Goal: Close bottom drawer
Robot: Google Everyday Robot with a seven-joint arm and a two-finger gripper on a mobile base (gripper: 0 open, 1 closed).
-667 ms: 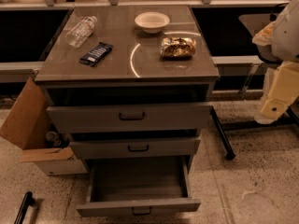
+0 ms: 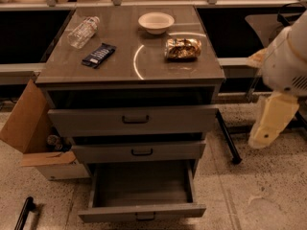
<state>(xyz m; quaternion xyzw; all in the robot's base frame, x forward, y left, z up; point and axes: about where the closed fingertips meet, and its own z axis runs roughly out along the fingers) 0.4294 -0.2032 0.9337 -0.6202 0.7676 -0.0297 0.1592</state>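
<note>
The bottom drawer (image 2: 142,212) is the lowest of the grey cabinet's (image 2: 129,66) three drawers. It is pulled far out, with a low flat front, a small dark centre pull, and an empty grey box behind it. The middle drawer (image 2: 139,152) and the top drawer (image 2: 134,120) stand out a little. My white arm hangs at the right edge of the view. Its cream gripper (image 2: 261,139) points down beside the cabinet's right side, about level with the top drawer and apart from all the drawers.
On the cabinet top lie a plastic bottle (image 2: 83,31), a dark snack bar (image 2: 99,54), a white bowl (image 2: 156,22) and a gold snack bag (image 2: 183,48). An open cardboard box (image 2: 29,128) stands at the left. A dark strut (image 2: 227,139) slants down at the right.
My arm and gripper have come down a little at the right of the cabinet. The drawers have not moved.
</note>
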